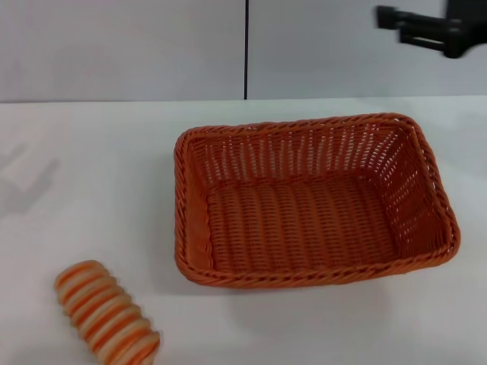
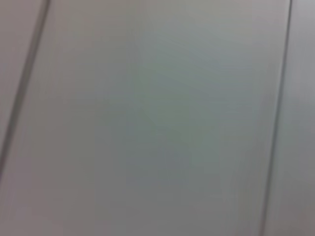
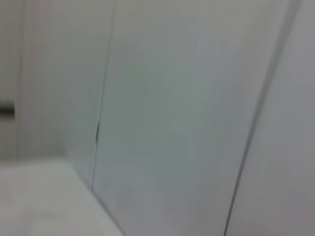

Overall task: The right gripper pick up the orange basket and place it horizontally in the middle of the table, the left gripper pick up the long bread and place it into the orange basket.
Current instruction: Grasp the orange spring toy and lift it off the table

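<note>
The orange basket (image 1: 312, 201) lies empty on the white table (image 1: 91, 152), its long side running left to right, a little right of the middle. The long bread (image 1: 106, 321), striped orange and cream, lies on the table at the front left, well apart from the basket. My right gripper (image 1: 392, 23) hangs high at the back right, above and behind the basket's far right corner, holding nothing. The left gripper is out of view in every frame. Both wrist views show only pale wall panels; the right wrist view also catches a bit of the table (image 3: 39, 196).
A grey panelled wall (image 1: 122, 46) with a dark vertical seam (image 1: 246, 49) stands behind the table's far edge. A faint shadow (image 1: 27, 179) falls on the table at the far left.
</note>
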You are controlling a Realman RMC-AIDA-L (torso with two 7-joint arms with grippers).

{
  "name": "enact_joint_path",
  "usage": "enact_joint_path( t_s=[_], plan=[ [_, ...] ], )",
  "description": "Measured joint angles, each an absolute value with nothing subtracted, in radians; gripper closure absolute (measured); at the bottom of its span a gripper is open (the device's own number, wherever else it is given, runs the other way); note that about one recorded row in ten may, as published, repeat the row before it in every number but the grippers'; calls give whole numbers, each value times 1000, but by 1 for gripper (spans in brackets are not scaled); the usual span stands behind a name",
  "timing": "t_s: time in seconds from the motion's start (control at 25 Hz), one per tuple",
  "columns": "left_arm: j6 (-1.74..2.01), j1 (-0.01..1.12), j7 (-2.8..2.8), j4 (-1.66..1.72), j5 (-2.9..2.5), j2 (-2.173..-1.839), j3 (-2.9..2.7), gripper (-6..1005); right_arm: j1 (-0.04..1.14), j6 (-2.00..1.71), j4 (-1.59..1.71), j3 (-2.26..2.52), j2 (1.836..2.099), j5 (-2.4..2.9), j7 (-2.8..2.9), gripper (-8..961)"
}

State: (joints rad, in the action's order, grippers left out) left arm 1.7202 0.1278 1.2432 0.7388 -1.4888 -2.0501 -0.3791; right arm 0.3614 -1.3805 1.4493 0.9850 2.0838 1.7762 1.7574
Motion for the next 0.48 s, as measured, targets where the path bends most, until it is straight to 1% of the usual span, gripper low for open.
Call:
enact_joint_path(
  t_s=[0.04,0.08,0.12,0.16,0.2,0.24,0.28,0.32,0.36,0.44,0.48],
  plan=[
    [1719,136,1291,779,-1519,-2050,-379,268,290,-1390,1393,958,2083,1639,1717,422],
    [1718,150,1351,837,-1560,-2049,-379,268,290,-1390,1393,958,2083,1639,1717,422],
    [1718,162,1401,878,-1594,-2048,-380,267,262,-1394,1370,947,2083,1579,1695,422],
    [1726,200,1518,980,-1692,-2041,-386,267,205,-1416,1308,916,2082,1462,1640,422],
    [1726,200,1518,980,-1692,-2041,-386,267,205,-1416,1308,916,2082,1462,1640,422],
    [1734,219,1568,1017,-1734,-2035,-393,267,167,-1455,1246,877,2079,1381,1602,422],
    [1742,238,1608,1052,-1772,-2028,-402,267,167,-1455,1246,877,2079,1381,1602,422],
    [1752,263,1666,1088,-1818,-2020,-420,267,154,-1483,1215,853,2077,1351,1587,422],
    [1762,305,1742,1155,-1898,-2003,-463,268,138,-1544,1165,793,2077,1322,1566,422],
    [1764,317,1765,1174,-1926,-1999,-477,268,130,-1593,1126,735,2078,1314,1559,422],
    [1767,343,1802,1208,-1983,-1987,-507,268,127,-1616,1108,710,2078,1312,1559,422]
  ],
)
